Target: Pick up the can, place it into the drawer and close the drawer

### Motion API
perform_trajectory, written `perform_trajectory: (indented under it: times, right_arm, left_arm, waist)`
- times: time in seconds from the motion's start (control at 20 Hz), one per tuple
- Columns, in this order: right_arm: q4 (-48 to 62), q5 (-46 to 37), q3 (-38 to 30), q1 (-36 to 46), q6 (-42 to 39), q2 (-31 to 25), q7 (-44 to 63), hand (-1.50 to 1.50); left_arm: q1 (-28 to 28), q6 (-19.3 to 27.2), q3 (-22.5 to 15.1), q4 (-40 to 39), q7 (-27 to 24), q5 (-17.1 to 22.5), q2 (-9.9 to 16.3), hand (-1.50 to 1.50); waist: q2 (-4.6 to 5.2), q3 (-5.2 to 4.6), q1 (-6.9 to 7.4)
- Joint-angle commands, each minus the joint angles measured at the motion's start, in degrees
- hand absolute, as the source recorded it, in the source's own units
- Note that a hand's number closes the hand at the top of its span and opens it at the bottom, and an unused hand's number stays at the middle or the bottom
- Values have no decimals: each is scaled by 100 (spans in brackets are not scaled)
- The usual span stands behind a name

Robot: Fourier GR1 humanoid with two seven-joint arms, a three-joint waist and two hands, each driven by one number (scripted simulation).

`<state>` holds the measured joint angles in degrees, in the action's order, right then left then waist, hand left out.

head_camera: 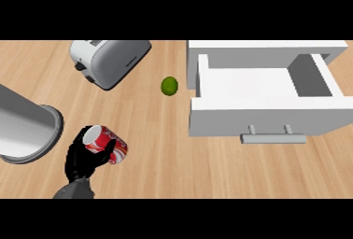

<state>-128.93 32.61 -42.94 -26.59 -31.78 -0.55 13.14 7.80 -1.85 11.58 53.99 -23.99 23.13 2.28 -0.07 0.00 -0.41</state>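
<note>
A red and white can (110,142) lies tilted at the lower left of the head view, its open end toward the left. My left hand (81,163) is curled round it from below, with the thumb across its side; whether the can rests on the wooden counter or is lifted cannot be told. The white drawer (207,77) stands pulled open at the right, nothing showing inside it, its grey handle (273,138) facing the near edge. The can is well to the left of the drawer. My right hand does not show.
A silver toaster (110,60) sits at the back left. A small green fruit (169,86) lies between the toaster and the drawer. A large grey cylindrical pot (24,130) stands upright at the left edge, close to the can.
</note>
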Motion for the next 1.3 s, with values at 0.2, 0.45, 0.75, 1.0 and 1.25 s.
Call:
perform_trajectory:
  times: [0.2,0.45,0.75,1.0,1.25]
  right_arm:
    - [-306,-75,374,-179,369,47,-107,-150]
    - [-171,143,43,-80,170,51,37,-150]
    - [-168,-167,365,-147,347,49,-154,-150]
    - [-296,196,38,115,532,-171,286,-150]
    - [-618,-122,465,72,841,49,359,-150]
  left_arm:
    - [131,80,-411,1050,513,-37,-70,150]
    - [531,-32,-668,962,889,-74,-132,150]
    - [1132,407,-756,1517,1383,-216,-24,150]
    - [1199,890,-1141,2155,1870,-576,-155,150]
    - [1811,1403,-1278,2708,2708,-774,-107,150]
  waist:
    - [-7,3,6]
    - [-4,1,-1]
    - [-5,4,-4]
    - [-3,1,18]
    - [-1,1,19]
